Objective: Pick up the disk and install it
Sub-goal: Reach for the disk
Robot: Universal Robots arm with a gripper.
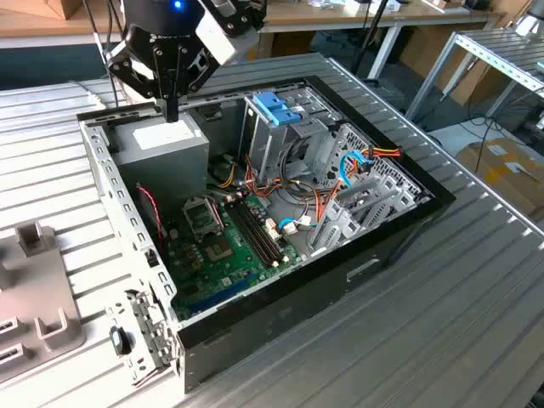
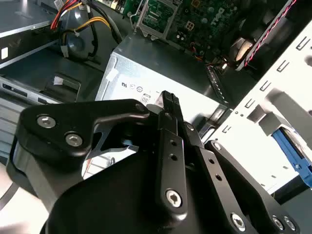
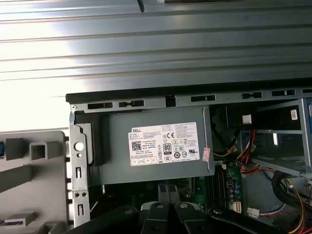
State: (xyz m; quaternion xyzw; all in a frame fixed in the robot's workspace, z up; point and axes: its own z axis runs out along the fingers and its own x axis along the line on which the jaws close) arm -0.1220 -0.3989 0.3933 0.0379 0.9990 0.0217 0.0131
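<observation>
- The black two-finger gripper (image 1: 171, 109) is positioned over the grey metal power-supply box (image 1: 161, 149), which is mounted inside the open black desktop computer case (image 1: 365, 272).
- The fingers point down at the labelled top face of the power-supply box. Whether they touch that face cannot be told.
- End-effector state: in the second wrist view the fingers (image 2: 168, 102) lie pressed together, with nothing clamped between them.
- The white perforated chassis wall (image 2: 273, 83) borders one side of the power-supply box.
- The disk (image 2: 292, 155) appears in the second wrist view as a ribbed light-blue plastic rail. It is outside the case, beyond that wall from the power-supply box and well apart from the gripper. Its metal body cannot be made out.
- A grey plastic fixture with upright posts (image 1: 38, 289) rests on the ribbed metal table (image 1: 442, 340), on that same outer side of the power-supply box.
- The metal drive cage (image 1: 268, 144), topped by a blue plastic latch (image 1: 276, 106), stands on the opposite side of the power-supply box, inside the case.
- The green motherboard (image 1: 225, 242) lies directly beside the power-supply box on the case floor.
</observation>
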